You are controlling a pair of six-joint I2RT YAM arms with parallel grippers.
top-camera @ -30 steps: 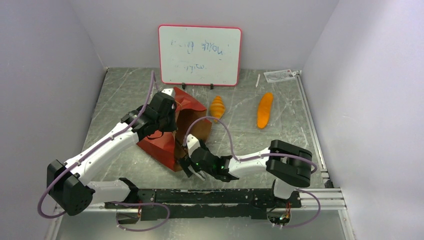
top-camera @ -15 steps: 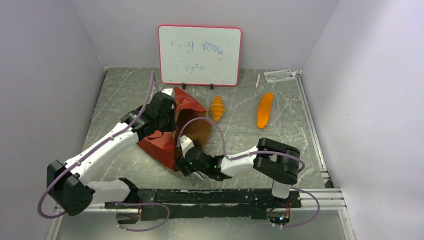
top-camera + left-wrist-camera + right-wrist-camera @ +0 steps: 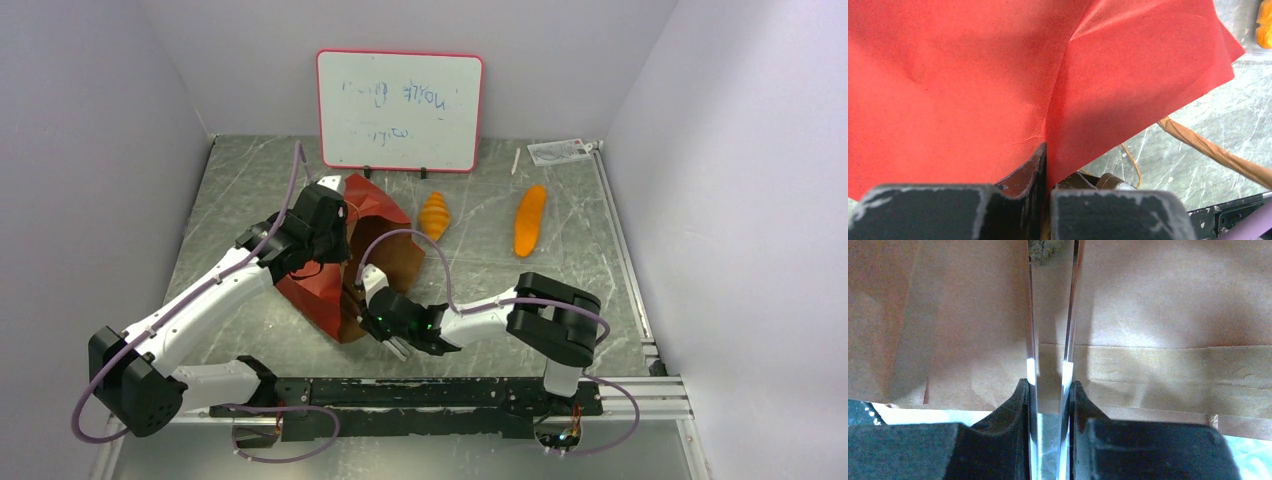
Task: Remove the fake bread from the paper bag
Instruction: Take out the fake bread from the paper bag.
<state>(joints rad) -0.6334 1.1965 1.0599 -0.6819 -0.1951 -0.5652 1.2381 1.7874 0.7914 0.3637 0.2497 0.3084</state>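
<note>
Looking like a robotics lab test cell: plain pale panels are boxing in a marbled grey table. A scribbled whiteboard is standing at the back, and a black rail is running along the near edge.

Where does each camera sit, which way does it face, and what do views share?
Top external: above and behind the bases, looking down on table, left arm, right arm, paper bag, croissant, loaf.
Left wrist: behind the left gripper, facing the bag's red paper pinched in it.
Right wrist: behind the right gripper, facing brown bag paper.
Shared: the bag appears in all three.
</note>
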